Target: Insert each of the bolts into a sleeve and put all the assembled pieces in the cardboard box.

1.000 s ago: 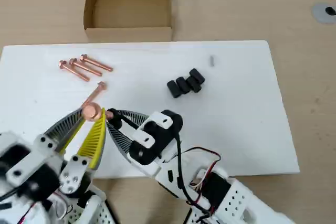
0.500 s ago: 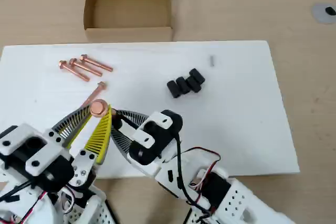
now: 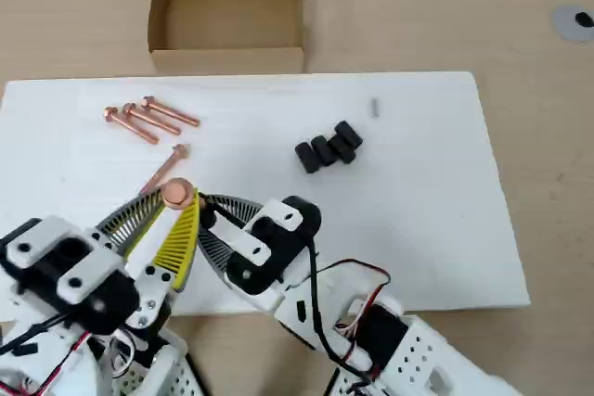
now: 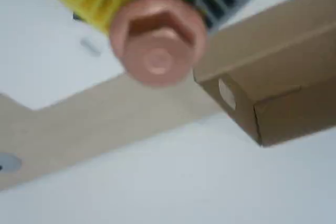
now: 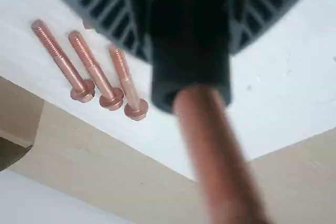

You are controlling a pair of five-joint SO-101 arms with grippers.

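Gripping anything, that left hand (image 3: 176, 203)?

Yes. Its yellow and grey fingers are closed on a bolt (image 3: 176, 195). It is copper-coloured, with a round flange under a hex head and a threaded shaft.

And the right hand (image 3: 200, 213)?

Its black ribbed fingers are clamped on a sleeve (image 5: 190, 40), a short matte-black tube. The bolt's shaft meets the sleeve's open end. How far in it sits, I can't tell.

Where is that happening?

Over the white board (image 3: 418, 229), at about 7 o'clock, where the two hands meet tip to tip.

What about the other pieces?

Three bolts (image 3: 148, 118) lie side by side at the board's 10 o'clock, heads toward 9. A loose bolt (image 3: 168, 166) lies just at 12 o'clock from the held one. Spare sleeves (image 3: 329, 148) huddle touching one another near the board's middle, at 2 o'clock from the hands.

And the box (image 3: 227, 16)?

It is plain brown cardboard, open-topped, on the wooden surface (image 3: 548, 136) just past the board's far edge, at 11 o'clock.
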